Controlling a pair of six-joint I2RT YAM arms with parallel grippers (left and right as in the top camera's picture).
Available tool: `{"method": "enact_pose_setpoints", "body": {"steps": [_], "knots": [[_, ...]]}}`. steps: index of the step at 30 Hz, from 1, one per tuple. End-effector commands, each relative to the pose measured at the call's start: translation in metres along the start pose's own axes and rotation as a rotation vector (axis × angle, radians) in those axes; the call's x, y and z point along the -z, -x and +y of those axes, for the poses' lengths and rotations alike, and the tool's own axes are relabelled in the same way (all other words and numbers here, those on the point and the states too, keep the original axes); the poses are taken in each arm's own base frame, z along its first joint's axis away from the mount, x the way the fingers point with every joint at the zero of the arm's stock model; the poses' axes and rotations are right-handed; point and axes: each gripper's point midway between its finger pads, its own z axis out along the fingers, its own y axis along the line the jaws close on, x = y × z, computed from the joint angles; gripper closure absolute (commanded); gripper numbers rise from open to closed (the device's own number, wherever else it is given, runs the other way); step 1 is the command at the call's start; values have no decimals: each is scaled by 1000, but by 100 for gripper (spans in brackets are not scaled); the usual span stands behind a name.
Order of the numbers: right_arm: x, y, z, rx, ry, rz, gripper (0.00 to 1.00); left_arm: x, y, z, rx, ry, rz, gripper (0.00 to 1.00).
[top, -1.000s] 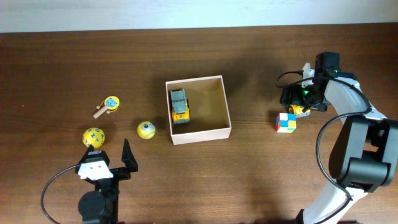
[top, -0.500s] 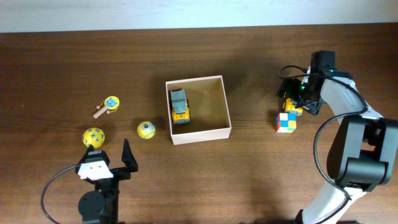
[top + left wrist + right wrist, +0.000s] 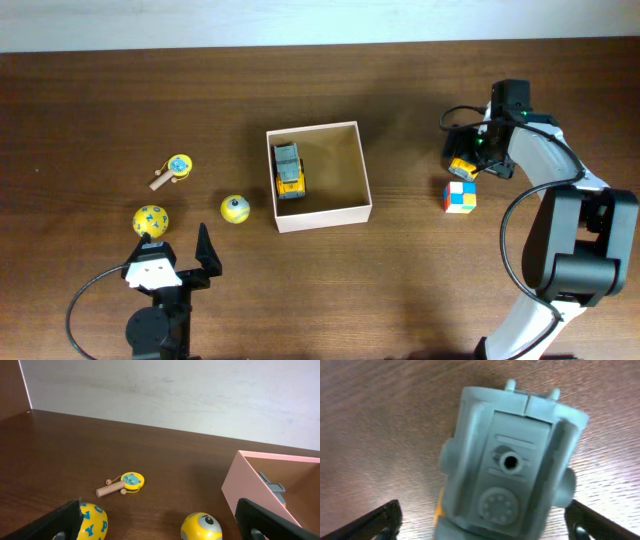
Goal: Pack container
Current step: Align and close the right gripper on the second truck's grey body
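The container (image 3: 355,213), a square cardboard box, stands mid-table with a yellow and grey truck (image 3: 289,170) inside. My right gripper (image 3: 466,160) hangs open over a small grey and yellow toy vehicle (image 3: 461,168), right of the box. In the right wrist view that toy vehicle (image 3: 510,470) fills the frame, with my right gripper (image 3: 485,522) straddling it and both fingertips clear of its sides. My left gripper (image 3: 172,252) rests open at the front left, holding nothing. In its wrist view the left gripper (image 3: 165,527) faces the paddle toy and the two yellow balls.
A colour cube (image 3: 460,196) lies just in front of the small vehicle. Left of the box are a yellow eyed ball (image 3: 234,209), a yellow lettered ball (image 3: 151,221) and a wooden paddle toy (image 3: 172,170). The wall runs along the table's far edge.
My right arm has swung a little left and farther back, coming over the small vehicle. The left arm has not moved.
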Motion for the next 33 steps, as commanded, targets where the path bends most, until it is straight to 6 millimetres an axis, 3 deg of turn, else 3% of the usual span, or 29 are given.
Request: {"method": "enact_pose_setpoints", "body": {"steps": [1, 7, 14, 22, 33], "knots": [[-7, -5, -10, 18, -49, 14, 7, 0, -1, -1, -16, -8, -4, 1], [-7, -2, -9, -97, -46, 0, 19, 0, -1, -1, -16, -8, -4, 1], [-7, -2, -9, -117, -46, -3, 36, 0, -1, -1, -16, -8, -4, 1], [-5, 1, -24, -71, -132, -21, 41, 0, -1, -1, -16, -8, -4, 1], [-5, 2, -25, 71, -137, -16, 48, 0, -1, -1, -16, -9, -4, 1]]}}
